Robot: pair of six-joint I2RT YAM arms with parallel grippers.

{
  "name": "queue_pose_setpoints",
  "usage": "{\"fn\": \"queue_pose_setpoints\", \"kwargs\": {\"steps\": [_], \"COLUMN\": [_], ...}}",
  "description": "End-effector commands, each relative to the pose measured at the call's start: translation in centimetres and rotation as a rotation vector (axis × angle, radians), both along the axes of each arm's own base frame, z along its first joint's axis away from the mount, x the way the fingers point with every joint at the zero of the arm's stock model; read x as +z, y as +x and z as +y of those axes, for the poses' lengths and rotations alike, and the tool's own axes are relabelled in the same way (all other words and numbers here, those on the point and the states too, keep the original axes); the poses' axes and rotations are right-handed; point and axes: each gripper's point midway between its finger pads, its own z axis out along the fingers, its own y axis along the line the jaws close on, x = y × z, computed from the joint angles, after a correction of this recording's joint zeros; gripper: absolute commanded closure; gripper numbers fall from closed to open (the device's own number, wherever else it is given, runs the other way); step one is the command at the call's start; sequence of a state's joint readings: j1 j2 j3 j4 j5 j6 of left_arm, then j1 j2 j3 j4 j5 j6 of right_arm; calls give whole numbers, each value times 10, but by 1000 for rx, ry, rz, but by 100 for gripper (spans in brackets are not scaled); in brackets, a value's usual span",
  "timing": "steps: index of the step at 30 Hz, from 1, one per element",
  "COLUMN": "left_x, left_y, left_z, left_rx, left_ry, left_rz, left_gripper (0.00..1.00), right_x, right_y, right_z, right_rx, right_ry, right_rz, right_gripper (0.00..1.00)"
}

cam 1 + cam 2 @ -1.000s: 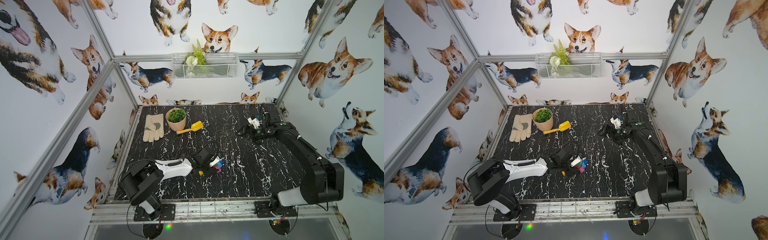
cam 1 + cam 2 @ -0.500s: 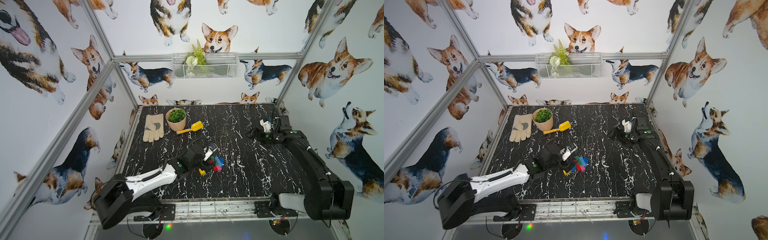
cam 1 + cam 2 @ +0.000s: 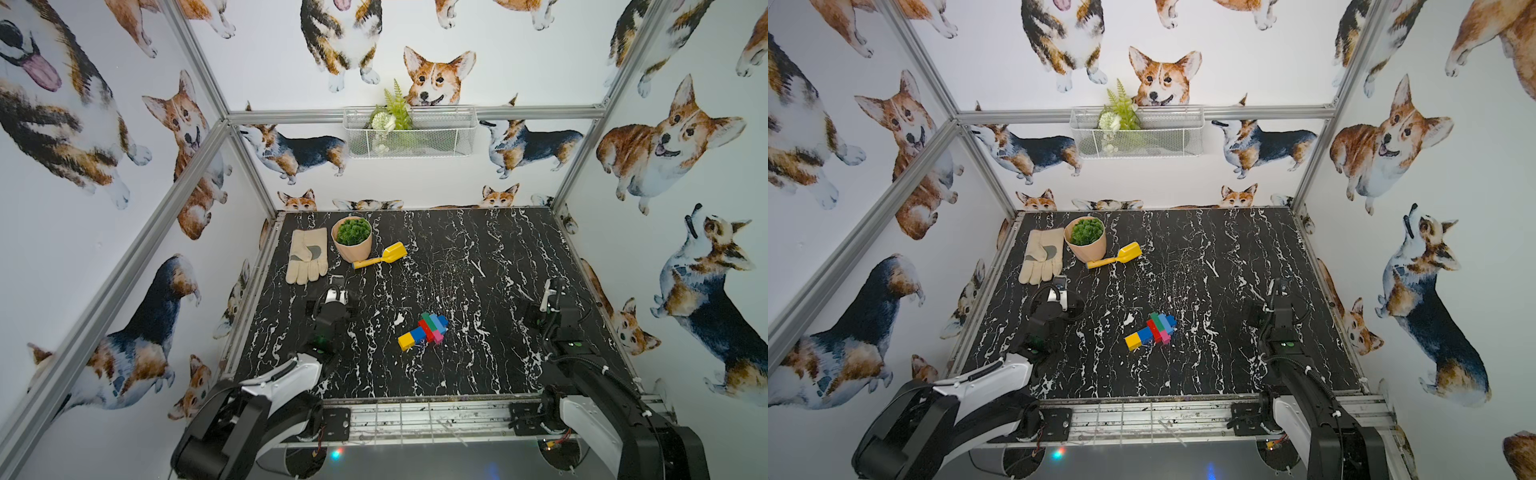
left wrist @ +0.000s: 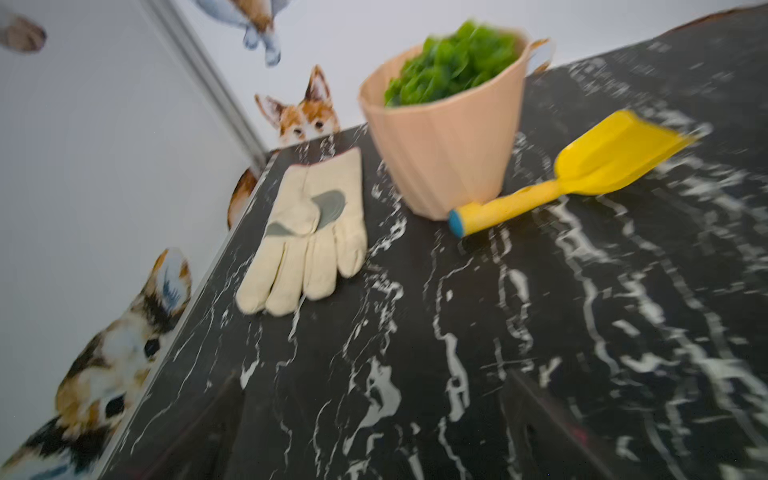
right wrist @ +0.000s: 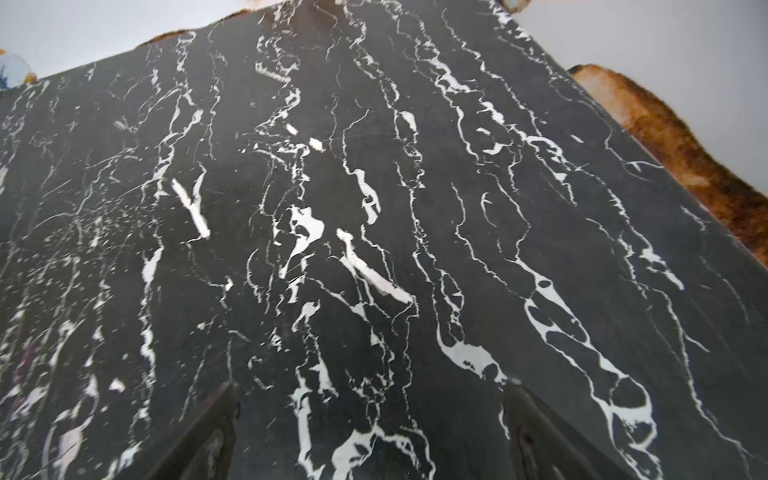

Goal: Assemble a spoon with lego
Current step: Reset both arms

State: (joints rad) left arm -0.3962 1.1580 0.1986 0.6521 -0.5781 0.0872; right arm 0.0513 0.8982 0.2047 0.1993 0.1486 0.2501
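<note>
Your left claw is spread wide, with nothing between its fingers, just black marble-patterned table beneath (the wrist view is a touch blurred, but the gap reads plainly). It sits at the left side of the table, well apart from the spoon. Ahead of it lie the cream glove, the peach flower pot with its green plant, and the yellow toy shovel, its blue-tipped handle just beside the foot of the pot.

Over to your right claw: same story, fingers fully parted, holding nothing, only table under it. In both top views it sits toward the right edge, also well apart from the spoon.

And the spoon itself! It lies flat on the table, in the front half, between the two arms and touched by neither. The bricks are joined. A yellow brick forms the handle end, pointing front-left, with blue next. Then red, green, light blue and pink bunch into the wider head.
</note>
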Motion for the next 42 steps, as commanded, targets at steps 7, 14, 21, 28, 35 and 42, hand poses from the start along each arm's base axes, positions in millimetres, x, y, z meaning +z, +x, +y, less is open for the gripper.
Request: {"fn": "queue_pose_setpoints", "kwargs": {"steps": [7, 14, 21, 28, 35, 42], "left_x": [13, -3, -12, -12, -13, -12], "left_y": [41, 62, 73, 73, 74, 74], "left_z": [26, 24, 38, 45, 45, 45], "left_rx": [58, 30, 80, 79, 78, 77], "left_ry": [-116, -121, -168, -214, -213, -213], "left_rz": [-223, -139, -60, -62, -61, -62], "left_gripper": [0, 0, 0, 0, 0, 0], "right_x": [53, 26, 16, 18, 18, 17], "right_y": [51, 71, 83, 82, 82, 83], "right_z": [7, 0, -14, -15, -15, -15], "right_rx": [4, -24, -40, -45, -48, -45], "right_ry": [-257, -275, -187, -193, -190, -192], "right_rz": [-357, -281, -182, -196, -207, -198], "right_gripper": [0, 1, 0, 0, 0, 0]}}
